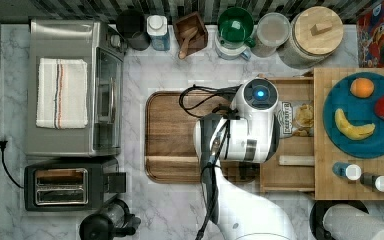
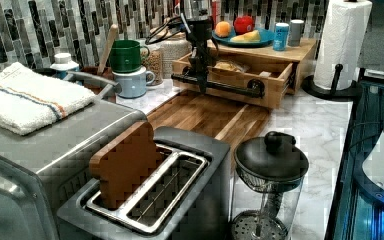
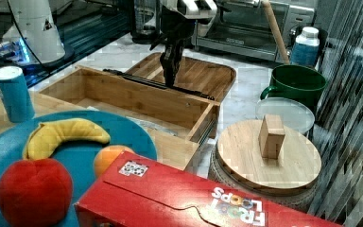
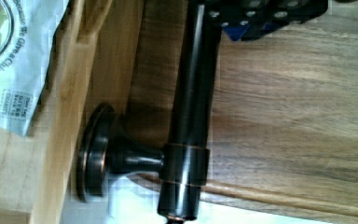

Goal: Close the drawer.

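The drawer (image 2: pixel 240 75) stands open, so the gripper (image 2: pixel 201 85) sits at its handle (image 4: pixel 191 107) to push. The gripper is closed.

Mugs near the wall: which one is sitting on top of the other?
The dark green mug is on top. It sits stacked in the pale blue-grey mug below it, beside the drawer.

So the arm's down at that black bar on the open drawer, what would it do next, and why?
Probably push the handle away from the slab, sliding the drawer in. The drawer stands pulled out over the cutting board, and the gripper sits at the bar.
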Tool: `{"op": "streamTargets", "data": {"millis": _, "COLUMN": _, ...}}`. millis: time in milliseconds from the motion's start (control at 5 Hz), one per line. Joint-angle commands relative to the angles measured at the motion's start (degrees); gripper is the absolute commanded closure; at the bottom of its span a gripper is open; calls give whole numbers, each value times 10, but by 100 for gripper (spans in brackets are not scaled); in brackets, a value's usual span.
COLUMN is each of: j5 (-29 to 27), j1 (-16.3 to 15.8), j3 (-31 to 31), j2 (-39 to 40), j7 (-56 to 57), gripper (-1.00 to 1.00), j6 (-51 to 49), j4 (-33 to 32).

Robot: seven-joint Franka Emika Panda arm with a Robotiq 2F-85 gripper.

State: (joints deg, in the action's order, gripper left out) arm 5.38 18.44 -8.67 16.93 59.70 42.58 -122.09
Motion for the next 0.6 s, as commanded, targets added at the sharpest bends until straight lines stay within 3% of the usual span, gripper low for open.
{"op": "streamTargets", "data": {"millis": 200, "j5": 20, "j1": 95, "j3": 69, "j2": 32, "j7": 170, "gripper": 100, "j6": -38, "j4": 112}}
{"op": "streamTargets", "data": {"millis": 600, "j5": 4, "j1": 132, "j3": 93, "j2": 67, "j7": 247, "gripper": 100, "j6": -27, "j4": 164}}
